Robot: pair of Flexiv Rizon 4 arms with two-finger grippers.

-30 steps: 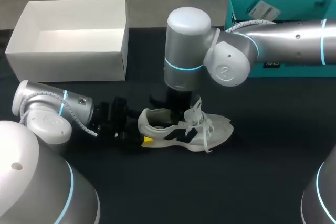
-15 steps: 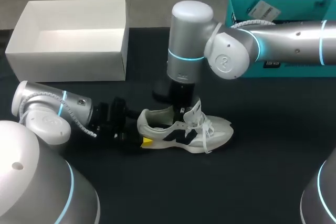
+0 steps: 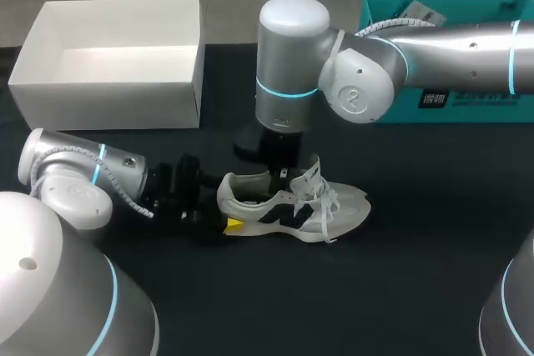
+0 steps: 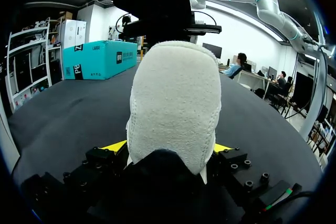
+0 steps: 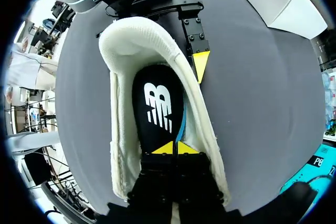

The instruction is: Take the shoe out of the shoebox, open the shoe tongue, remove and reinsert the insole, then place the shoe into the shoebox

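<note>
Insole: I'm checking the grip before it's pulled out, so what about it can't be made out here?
- Right wrist view: the right gripper covers the front of the insole; whether it is pinched is unclear.
- Head view: the right arm hides part of the opening of the shoe.
- Left wrist view: the heel blocks the inside.

Soft, even light from overhead falls on my black tabletop [image 3: 417, 231], which stays dark and matte, so shadows barely show on it. The white shoebox [image 3: 108, 60] at ten o'clock is the brightest patch, its floor nearly washed out. My right arm [image 3: 292, 56] shows a pale sheen on its rounded cap. In the left wrist view, bright light from ahead leaves my left jaws in deep shade.
</note>
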